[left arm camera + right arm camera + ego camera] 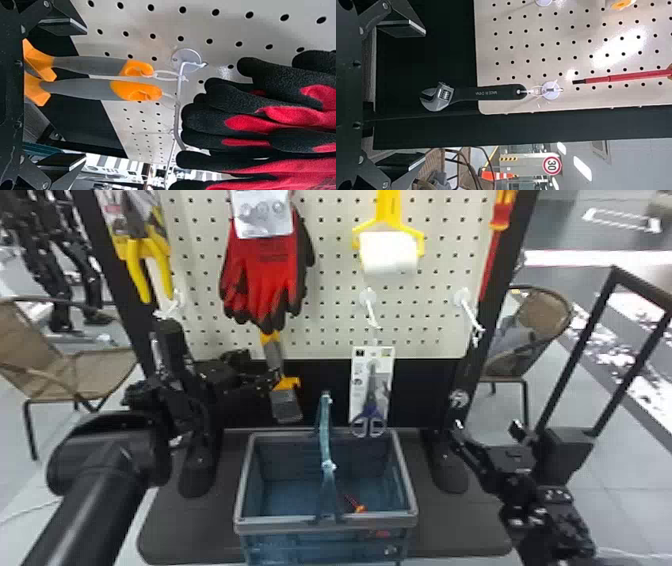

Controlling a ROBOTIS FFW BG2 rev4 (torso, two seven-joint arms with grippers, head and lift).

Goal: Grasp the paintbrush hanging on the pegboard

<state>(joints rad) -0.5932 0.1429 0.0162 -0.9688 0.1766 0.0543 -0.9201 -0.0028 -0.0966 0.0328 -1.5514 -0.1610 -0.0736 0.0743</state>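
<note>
The paintbrush [279, 377] hangs on the pegboard [425, 315] below the red gloves [265, 270]. It has a grey handle, orange ferrule and dark bristles. In the left wrist view its grey and orange handle [91, 77] hangs by a white string from a hook [186, 63]. My left gripper [270, 382] [79, 93] is open at the brush, with the handle lying between its spread fingers [63, 23] and not clamped. My right gripper [487, 440] [411, 93] stands open low at the right, beside the table.
An open blue-grey basket [325, 520] with an upright handle stands on the dark table under the board. Packaged scissors [371, 390], a yellow paint roller [389, 245], yellow pliers [142, 250], a black wrench [470, 95] and a red screwdriver [621, 77] also hang there.
</note>
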